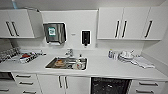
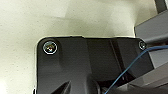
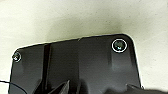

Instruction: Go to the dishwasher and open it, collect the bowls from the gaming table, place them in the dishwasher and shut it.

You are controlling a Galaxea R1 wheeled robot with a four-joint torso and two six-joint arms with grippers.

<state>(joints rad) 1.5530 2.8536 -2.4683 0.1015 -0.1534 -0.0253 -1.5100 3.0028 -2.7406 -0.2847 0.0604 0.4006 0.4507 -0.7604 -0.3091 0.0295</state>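
The dishwasher (image 1: 110, 86) sits under the white counter (image 1: 105, 68), just right of the sink cabinet. It shows as a dark, speckled rectangle cut off by the picture's lower edge, and I cannot make out its door or handle. The bowls and the gaming table are out of view. In both wrist views the robot's dark plate (image 2: 85, 65) (image 3: 77, 65) hangs over a pale speckled floor. Whether the grippers are open or shut cannot be read.
A steel sink (image 1: 67, 63) with dishes in it and a tap (image 1: 70, 52) lies ahead. A dish rack (image 1: 27, 57) stands at the left and stacked plates (image 1: 126, 56) at the right. White wall cabinets (image 1: 130, 23), a towel dispenser (image 1: 54, 32) and drawers (image 1: 25, 80) surround them.
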